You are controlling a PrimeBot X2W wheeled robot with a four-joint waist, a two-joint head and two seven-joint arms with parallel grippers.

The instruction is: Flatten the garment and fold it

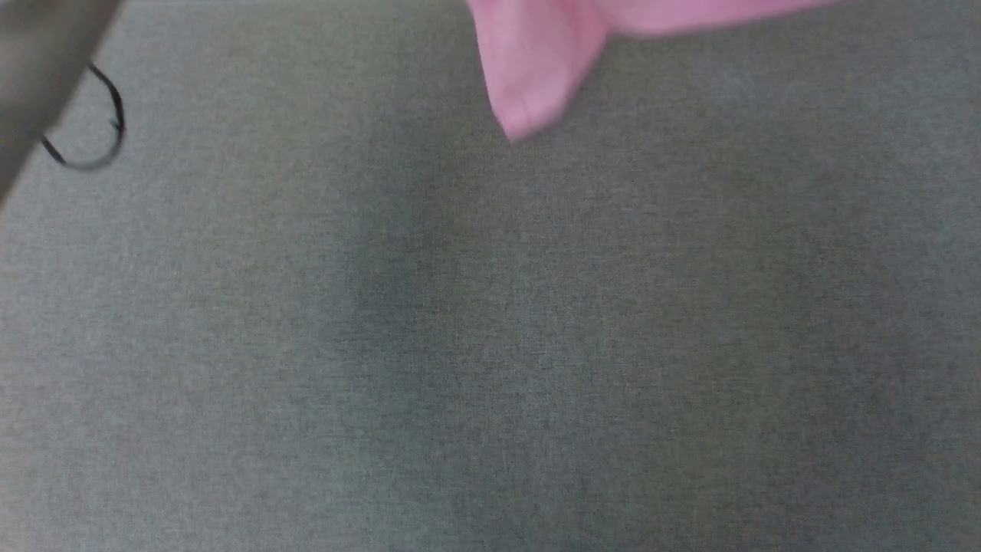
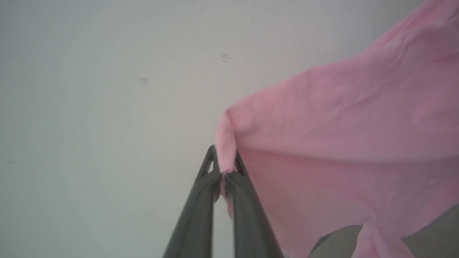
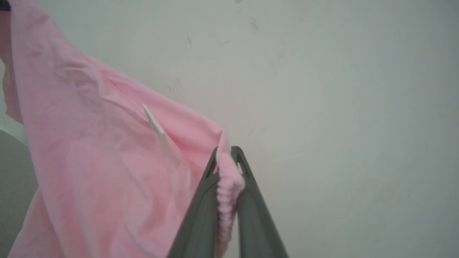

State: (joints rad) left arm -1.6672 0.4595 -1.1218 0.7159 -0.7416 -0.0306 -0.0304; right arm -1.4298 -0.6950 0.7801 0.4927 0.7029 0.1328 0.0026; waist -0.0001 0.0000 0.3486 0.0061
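Note:
The garment (image 1: 536, 61), a light pink T-shirt, hangs in the air above the grey cloth-covered table (image 1: 490, 345), one part dangling at the top of the head view. In the left wrist view my left gripper (image 2: 225, 161) is shut on a pinched edge of the garment (image 2: 340, 136), which stretches away to the right. In the right wrist view my right gripper (image 3: 226, 161) is shut on the gathered hem of the garment (image 3: 100, 165), and the cloth spreads to the left with a small white label (image 3: 155, 123) on it.
A pale forearm (image 1: 38, 77) with a black cable loop (image 1: 100, 130) crosses the top left corner of the head view. A plain white wall (image 2: 107, 89) stands behind the garment in both wrist views.

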